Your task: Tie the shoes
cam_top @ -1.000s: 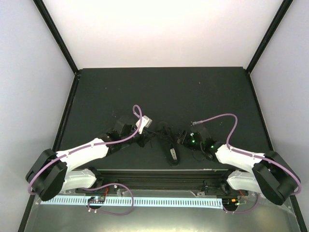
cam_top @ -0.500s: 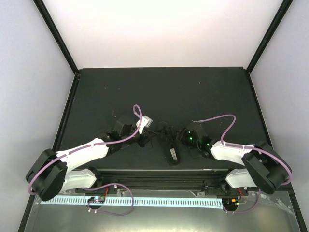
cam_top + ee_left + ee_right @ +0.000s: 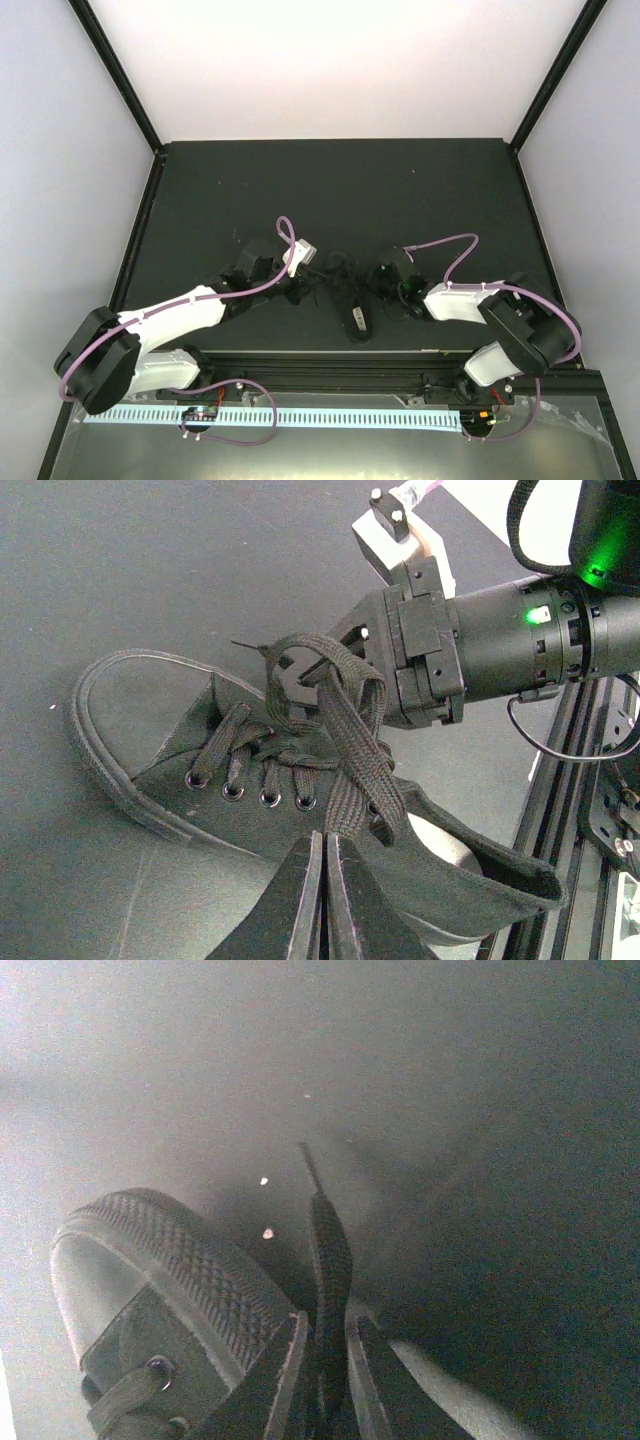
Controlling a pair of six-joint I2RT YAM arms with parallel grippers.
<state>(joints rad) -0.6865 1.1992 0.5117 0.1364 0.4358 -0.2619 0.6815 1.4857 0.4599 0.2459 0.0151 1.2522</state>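
I see an all-black shoe (image 3: 180, 750) with black laces (image 3: 345, 740) and a pale insole patch (image 3: 440, 842). The toe bumper (image 3: 190, 1260) is dark with a fine crosshatch. Counter (image 3: 340, 190) is matte black with a few pale specks. Left arm (image 3: 170, 312) and right arm (image 3: 455, 300) are white, cables (image 3: 285, 235) purple, status light (image 3: 537, 613) green.

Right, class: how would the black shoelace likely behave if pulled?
Probably floppy: the lace drapes in loose loops over the shoe. Its flat woven band likely grips rather than slips. The canvas shoe looks light, so tugging may drag it.
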